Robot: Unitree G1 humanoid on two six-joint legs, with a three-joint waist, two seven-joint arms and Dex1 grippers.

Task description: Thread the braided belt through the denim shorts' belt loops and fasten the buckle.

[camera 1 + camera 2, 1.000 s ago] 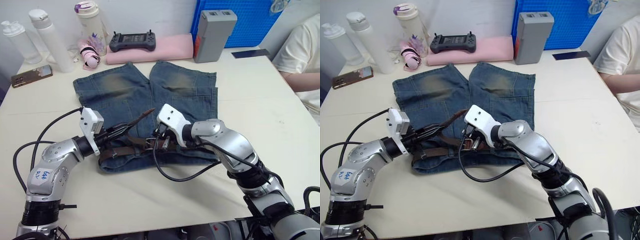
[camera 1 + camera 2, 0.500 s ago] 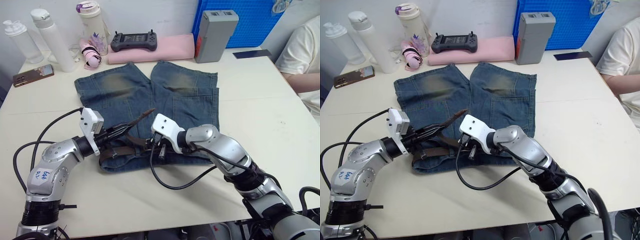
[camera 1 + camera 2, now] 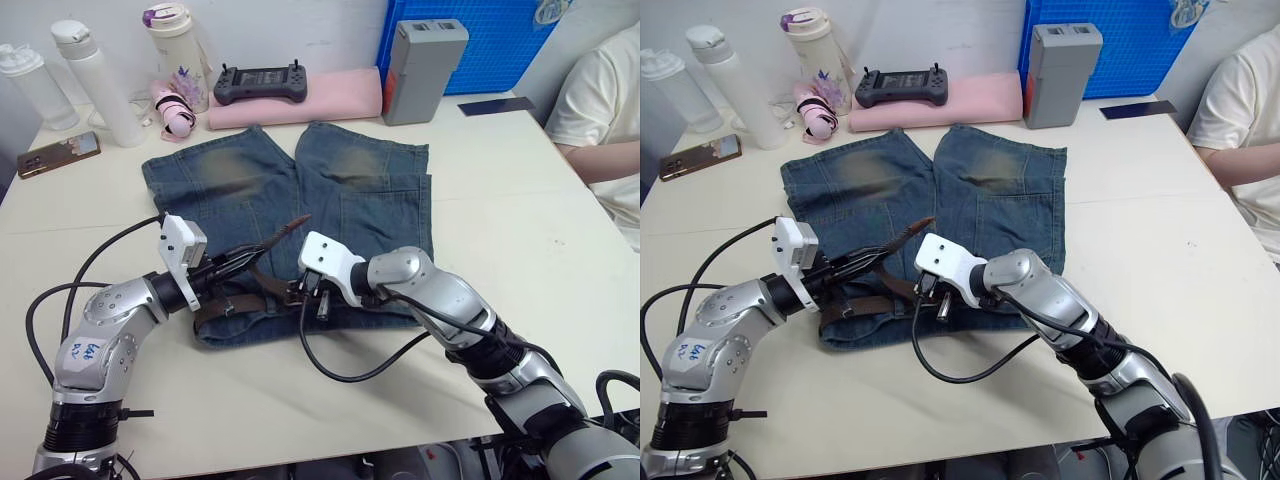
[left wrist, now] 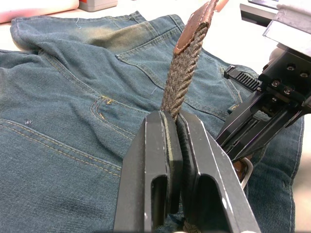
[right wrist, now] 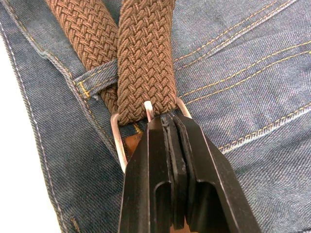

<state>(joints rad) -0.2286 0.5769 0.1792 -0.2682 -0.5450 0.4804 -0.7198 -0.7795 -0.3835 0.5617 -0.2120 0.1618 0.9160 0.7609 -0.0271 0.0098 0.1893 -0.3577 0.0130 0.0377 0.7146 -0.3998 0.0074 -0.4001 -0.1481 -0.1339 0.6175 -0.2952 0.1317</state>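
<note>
robot lab or test room, not home. plain white table [image 3: 560, 240] against white wall. handheld controller [image 3: 265, 82] with twin sticks on pink foam pad [image 3: 330, 97]. grey battery pack [image 3: 424, 57] standing upright beside blue plastic crate [image 3: 490, 40]. phone [image 3: 58, 154], three drink bottles [image 3: 92, 80] at far left edge. seated person's sleeve [image 3: 600, 100] at table's right side. black cables [image 3: 340, 365] trailing across tabletop.

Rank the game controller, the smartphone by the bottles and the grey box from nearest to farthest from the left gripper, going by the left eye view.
From the left gripper:
1. Smartphone, far left table edge.
2. Game controller, on the pink pad, back centre.
3. Grey box, back right.
</note>
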